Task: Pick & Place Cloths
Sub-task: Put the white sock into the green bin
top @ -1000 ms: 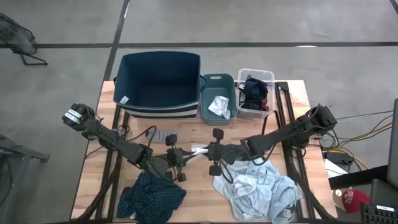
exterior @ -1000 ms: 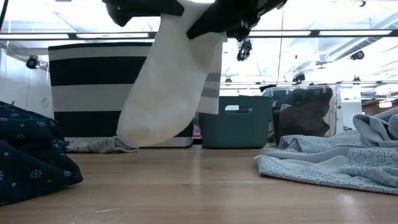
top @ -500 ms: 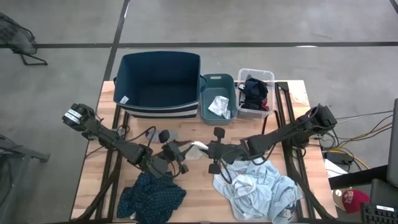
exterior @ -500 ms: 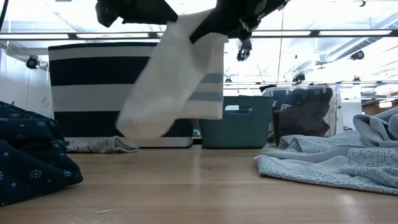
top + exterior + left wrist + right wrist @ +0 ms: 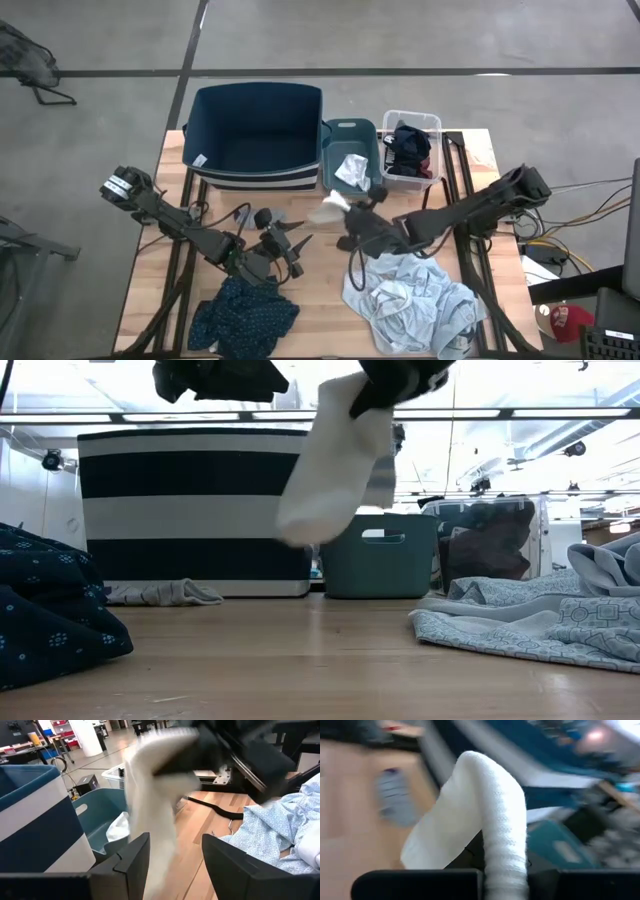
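Note:
A white sock with grey stripes hangs from my right gripper, which is shut on it just in front of the teal bin. In the low view the sock swings high above the table. My left gripper stands open a little to the left of it, with nothing between its fingers. A dark teal dotted cloth lies at the near left and a light blue shirt at the near right. A small grey sock lies flat in front of the navy bin. My right gripper pinches the white sock between its two fingers at the ribbed part near the striped end. The sock bends over above the fingers, and its free end hangs aslant toward the left. It is clear of the table.
A clear bin with dark cloths stands right of the teal bin, which holds a white piece. The bins line the table's far edge. Bare wood shows between the two cloth heaps.
My left gripper has opened and let go of the white sock. My right gripper has carried the sock toward the table's far edge, toward the teal bin. The sock, earlier stretched between both grippers, now hangs from the right gripper alone and swings.

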{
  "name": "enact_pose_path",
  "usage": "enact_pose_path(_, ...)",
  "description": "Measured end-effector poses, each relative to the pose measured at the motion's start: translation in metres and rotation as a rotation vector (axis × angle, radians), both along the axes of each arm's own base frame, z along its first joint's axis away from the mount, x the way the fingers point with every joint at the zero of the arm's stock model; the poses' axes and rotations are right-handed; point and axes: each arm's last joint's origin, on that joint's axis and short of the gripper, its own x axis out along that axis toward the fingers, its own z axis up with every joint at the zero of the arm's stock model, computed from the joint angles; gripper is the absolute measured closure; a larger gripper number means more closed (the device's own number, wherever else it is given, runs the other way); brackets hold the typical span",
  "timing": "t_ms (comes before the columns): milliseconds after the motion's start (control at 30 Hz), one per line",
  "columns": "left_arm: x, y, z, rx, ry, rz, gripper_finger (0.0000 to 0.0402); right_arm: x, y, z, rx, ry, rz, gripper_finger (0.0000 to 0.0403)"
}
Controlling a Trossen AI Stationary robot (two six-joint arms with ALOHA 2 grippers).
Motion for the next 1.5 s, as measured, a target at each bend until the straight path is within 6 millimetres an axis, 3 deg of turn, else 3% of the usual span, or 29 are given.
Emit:
enact_pose_path(200, 0.000, 0.000, -0.001, 0.006, 0.009, -0.001, 0.0216, -0.015, -0.017, 0.028, -0.127, -0.041, -0.158, 0.0390)
enact_pose_path(433, 0.000, 0.000, -0.002, -0.003, 0.016, -0.022, 0.0216, -0.021, -0.060, 0.046, -0.146, -0.034, -0.263, 0.0392)
enact_pose_path(533, 0.000, -0.001, -0.002, -0.020, 0.023, -0.060, 0.0216, -0.020, -0.084, 0.046, -0.141, -0.016, -0.310, 0.0387)
enact_pose_path(767, 0.000, -0.001, -0.003, -0.009, 0.036, -0.061, 0.0216, -0.017, -0.139, 0.038, 0.059, -0.031, -0.206, 0.0391)
enact_pose_path(967, 0.000, -0.001, -0.003, -0.005, 0.043, -0.061, 0.0216, -0.026, -0.175, 0.028, 0.121, -0.040, -0.295, 0.0383)
enact_pose_path(1233, 0.000, -0.001, -0.003, -0.004, 0.043, -0.060, 0.0216, -0.031, -0.192, 0.013, 0.371, -0.069, -0.108, 0.0387)
enact_pose_path(1500, 0.000, 0.000, -0.003, -0.001, 0.045, -0.058, 0.0218, -0.035, -0.191, -0.003, 0.403, -0.038, -0.112, 0.0359)
